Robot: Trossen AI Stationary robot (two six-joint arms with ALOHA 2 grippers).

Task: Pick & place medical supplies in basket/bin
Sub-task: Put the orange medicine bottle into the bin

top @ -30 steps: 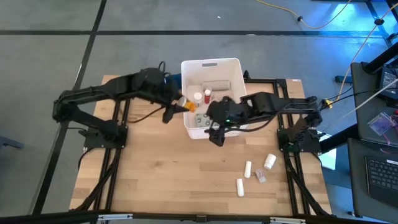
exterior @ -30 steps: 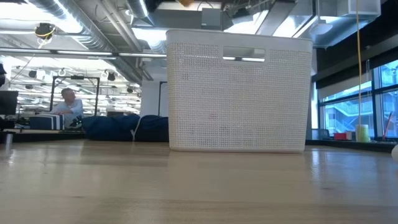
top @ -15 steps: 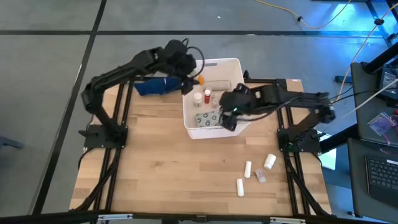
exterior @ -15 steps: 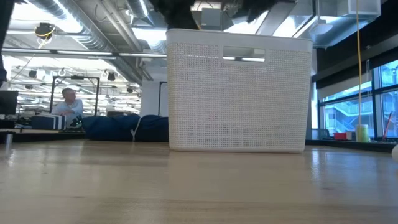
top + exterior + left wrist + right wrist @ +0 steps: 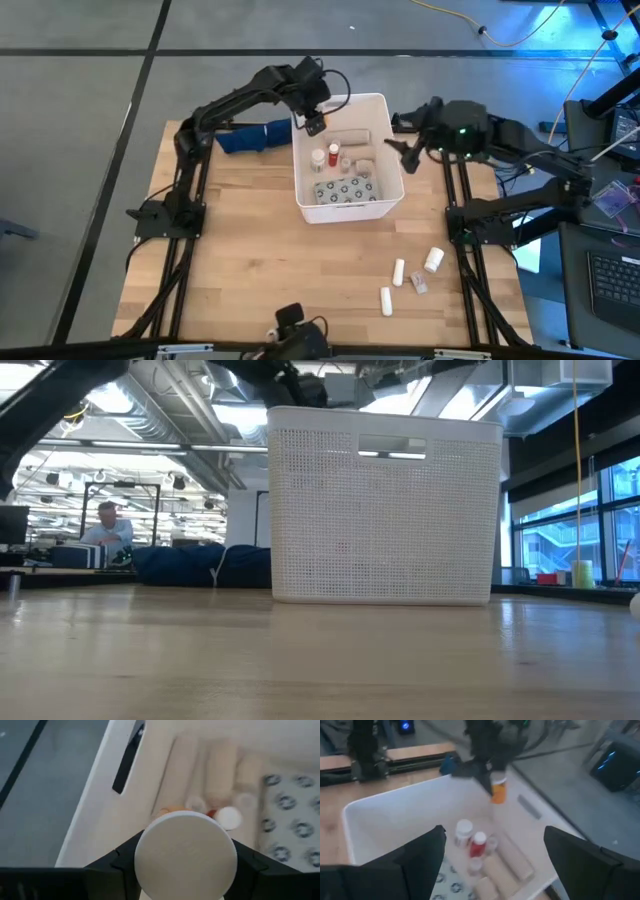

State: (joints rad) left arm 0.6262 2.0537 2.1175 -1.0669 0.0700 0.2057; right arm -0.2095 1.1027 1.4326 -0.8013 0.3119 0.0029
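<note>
Orange pill bottle (image 5: 498, 790) hangs in your left gripper (image 5: 314, 122), the fingers part-closed against its sides; the left wrist view shows its white cap (image 5: 186, 853) wedged between them. You have that gripper in the far left corner of the white bin (image 5: 384, 100), below the rim and inside its outline, so the bottle is inside the bin, not resting on its floor.

Your right gripper (image 5: 403, 156) sits just off the bin's right side, above the rim, fingers spread wide with nothing between them. Its wrist camera looks across the bin toward the left arm.

Down in the bin you have a white-capped bottle (image 5: 464, 829) and a red bottle (image 5: 478, 843) standing together near the middle, two beige rolls (image 5: 503, 856) toward the far side, and the grey patterned packet (image 5: 343, 189) flat at the near end.

On the table (image 5: 250, 250), well apart from the bin toward the near right, lie white tubes (image 5: 398, 271) and another small bottle (image 5: 433, 260). A dark blue cloth (image 5: 250, 137) lies just left of the bin.
</note>
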